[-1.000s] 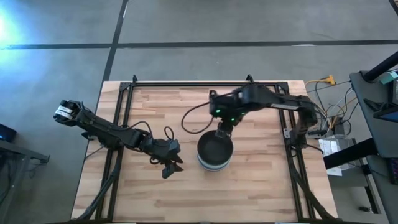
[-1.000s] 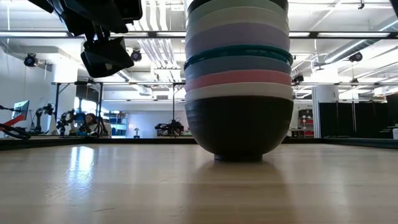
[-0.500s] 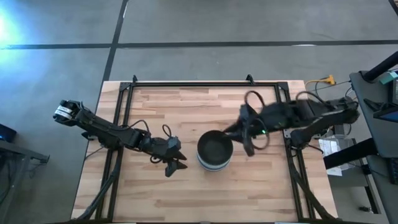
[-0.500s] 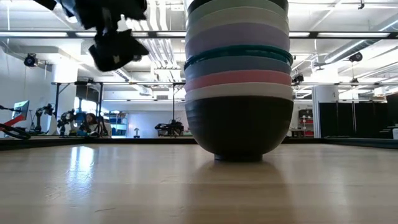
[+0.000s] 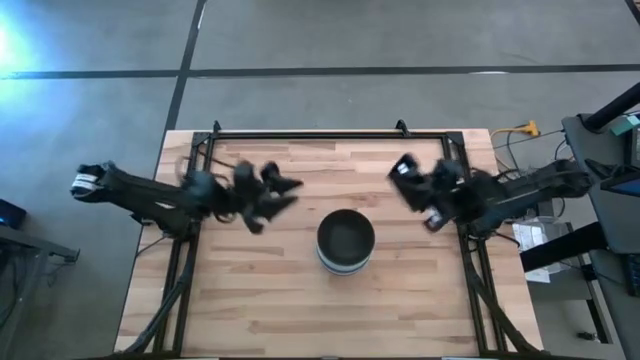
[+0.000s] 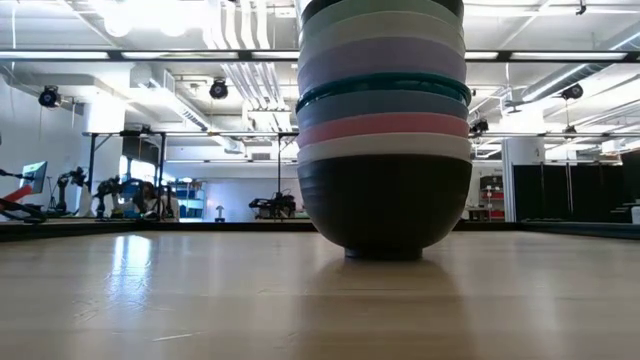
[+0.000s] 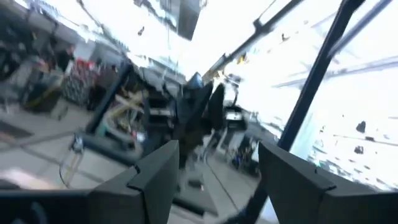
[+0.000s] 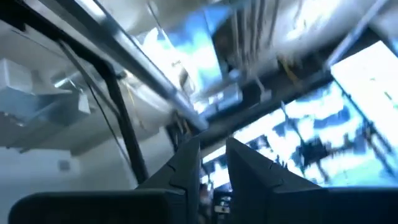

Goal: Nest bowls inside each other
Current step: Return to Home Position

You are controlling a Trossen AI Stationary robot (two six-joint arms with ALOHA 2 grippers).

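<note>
A light wooden tabletop [image 6: 150, 300] fills the foreground of the low view, and on it, near the table's middle, stands a single stack of small round plain bowls [image 6: 385, 120] nested one inside another. A black bowl [image 6: 385, 200] sits on the wood at the bottom, followed upward by a white bowl [image 6: 385, 148], a pink bowl [image 6: 385, 127], a blue bowl [image 6: 385, 105], a teal bowl [image 6: 385, 85], a lavender bowl [image 6: 385, 60], a second white bowl [image 6: 385, 30] and a pale green bowl [image 6: 385, 9], where the low view's edge cuts the stack off. From above, a second black bowl [image 5: 345, 236] sits uppermost, its dark hollow facing up. The left gripper [image 5: 286, 190] hangs over the table to the stack's left, well apart from it, its two dark fingers [image 7: 152, 180] half open with nothing between them. The right gripper [image 5: 408, 185] hangs over the table to the stack's right, also clear of the bowls, its fingers [image 8: 245, 168] drawn close with only a narrow slit between them, holding nothing. A black metal frame [image 5: 300, 134] borders the table. Beyond it lie grey concrete floor [image 5: 300, 40] and an open workshop hall with rows of ceiling lights [image 6: 215, 88] and other dark rigs [image 6: 110, 190] along the far wall.
</note>
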